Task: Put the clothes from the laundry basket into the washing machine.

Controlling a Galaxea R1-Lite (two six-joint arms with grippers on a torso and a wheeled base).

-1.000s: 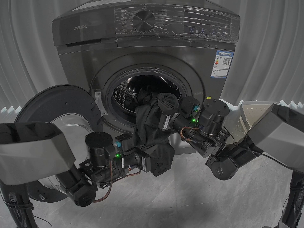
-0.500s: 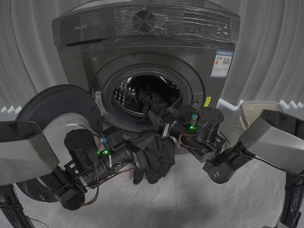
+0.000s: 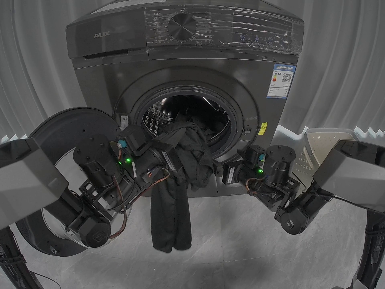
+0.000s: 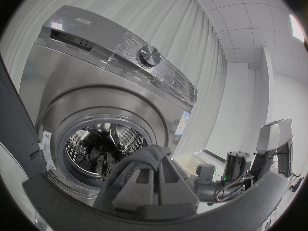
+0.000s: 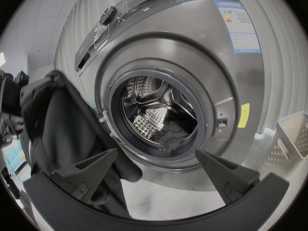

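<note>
The grey washing machine (image 3: 180,61) stands with its round door (image 3: 76,129) swung open to the left. Dark clothes (image 4: 99,158) lie in the drum (image 5: 154,113). My left gripper (image 3: 181,151) is shut on a black garment (image 3: 172,205) just in front of the opening's lower left rim. The cloth bunches over its fingers (image 4: 173,183) and hangs long toward the floor. My right gripper (image 3: 218,169) is open and holds nothing, below and right of the opening, with its fingers (image 5: 96,167) spread wide. The black garment (image 5: 61,119) hangs beside it.
A white perforated laundry basket (image 3: 317,149) stands on the floor right of the machine, behind my right arm, and appears as the basket (image 5: 295,135) in the right wrist view. Grey tiled floor (image 3: 240,241) lies open in front. Curtains hang behind.
My left gripper rose with the black garment from low by the floor up to the opening. My right gripper let go of the cloth and drew back down and right.
</note>
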